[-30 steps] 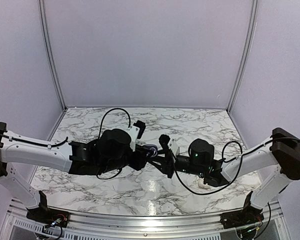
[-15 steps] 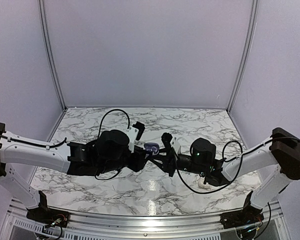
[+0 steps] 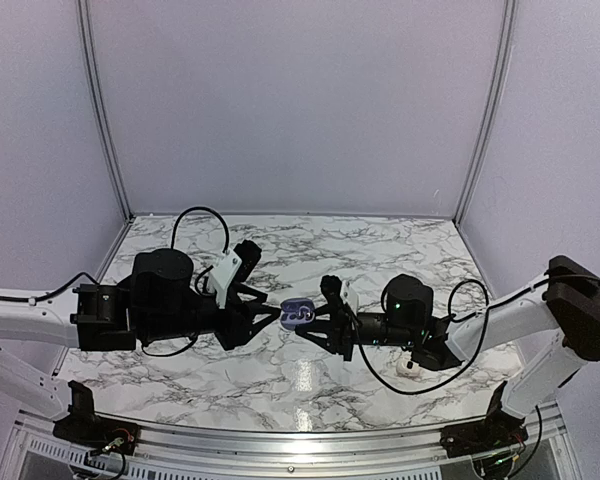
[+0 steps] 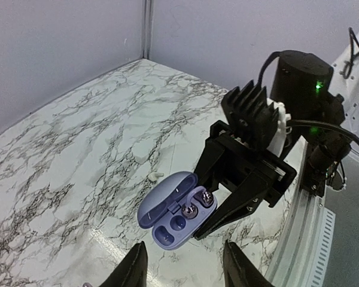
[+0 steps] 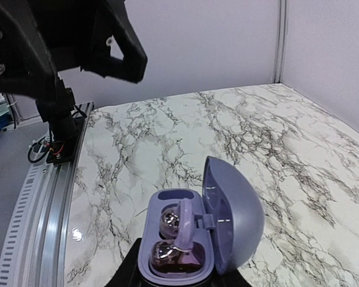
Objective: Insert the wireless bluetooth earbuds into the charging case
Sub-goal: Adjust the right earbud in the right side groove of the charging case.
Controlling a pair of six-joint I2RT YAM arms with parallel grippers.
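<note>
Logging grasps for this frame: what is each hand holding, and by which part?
The right hand grips the open purple charging case by the sides of its base half; the left hand is open and holds nothing.

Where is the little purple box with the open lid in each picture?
Top external: the purple charging case is a small dot near the middle, between the two arms.
Left wrist: it sits low in the middle, lid open.
Right wrist: it is big and close at the bottom middle.
Shared landmark: the marble table under it.
</note>
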